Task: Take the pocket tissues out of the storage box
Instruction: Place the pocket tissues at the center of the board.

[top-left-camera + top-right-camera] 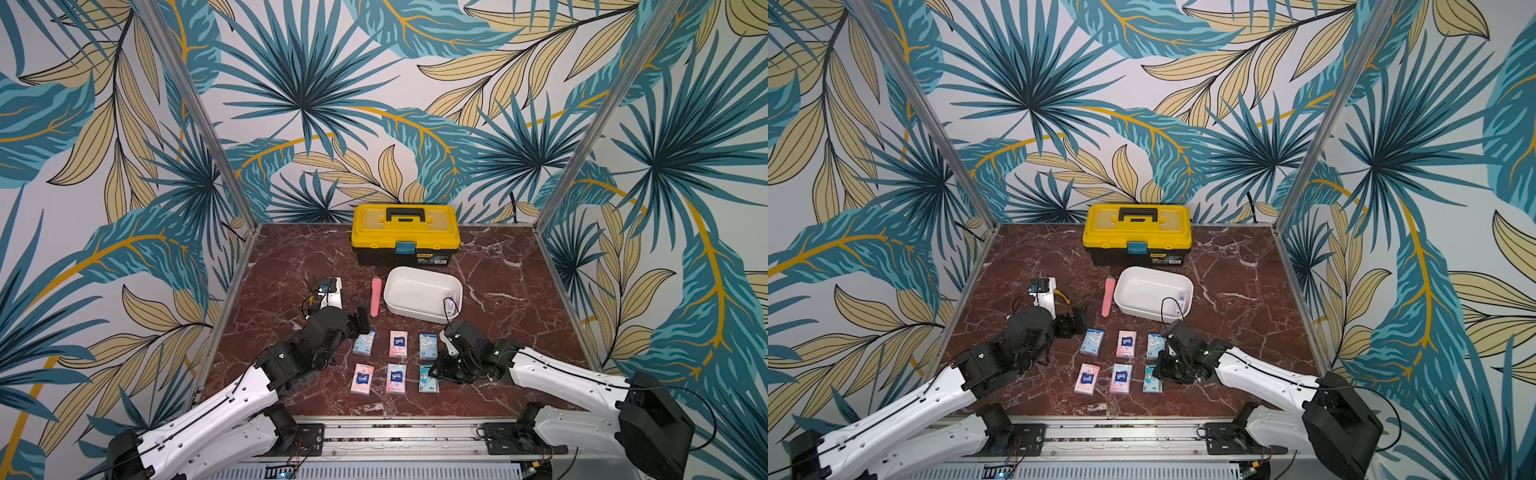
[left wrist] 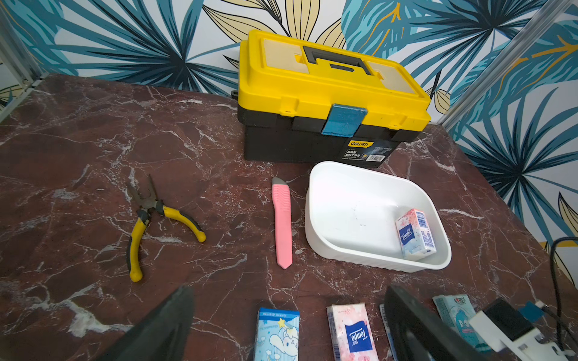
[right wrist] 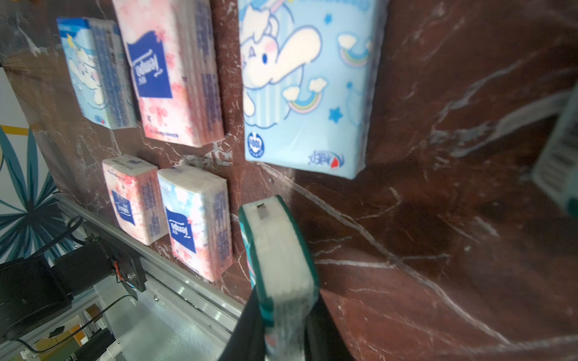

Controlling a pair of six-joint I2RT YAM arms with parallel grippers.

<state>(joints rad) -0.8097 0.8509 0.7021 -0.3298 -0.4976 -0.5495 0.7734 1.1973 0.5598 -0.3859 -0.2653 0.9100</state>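
As matters stand: the step in hand is judged to be setting down one removed pack, and the task looks nearly done.
Right gripper (image 3: 281,301): clenched on a teal, soft, flat rectangular tissue pack (image 3: 275,247), seen edge-on between the fingers. It is low over the dark red marble-patterned tabletop (image 1: 519,291), at the right end of the near row.
Contact: whether the held pack touches the marble cannot be told.
Left gripper (image 2: 289,290): jaws spread wide, holding nothing, hovering near the long pink plastic utility knife (image 2: 281,222).
Pocket tissues laid out: five pink and light blue packs (image 1: 398,344) lie flat in two rows beside the held one.
Storage box: the white plastic rounded-rectangular tub (image 2: 359,200) stands in front of the yellow-and-black toolbox (image 1: 405,232). One pink-and-white pack (image 2: 414,234) leans against its inner wall.
Method: lower until the pack bears on the marble and keep it square with the pink-and-blue neighbour (image 3: 197,218) just beside it. Release fully, then draw the fingers clear before lifting.
Risk: the soft wrapper may cling to a finger and tip, or nudge the neighbour out of line.
Following step, judged: take the leaning pack from above, across its thin sides.
Unconcerned item: yellow-handled pliers (image 2: 147,218), well apart.
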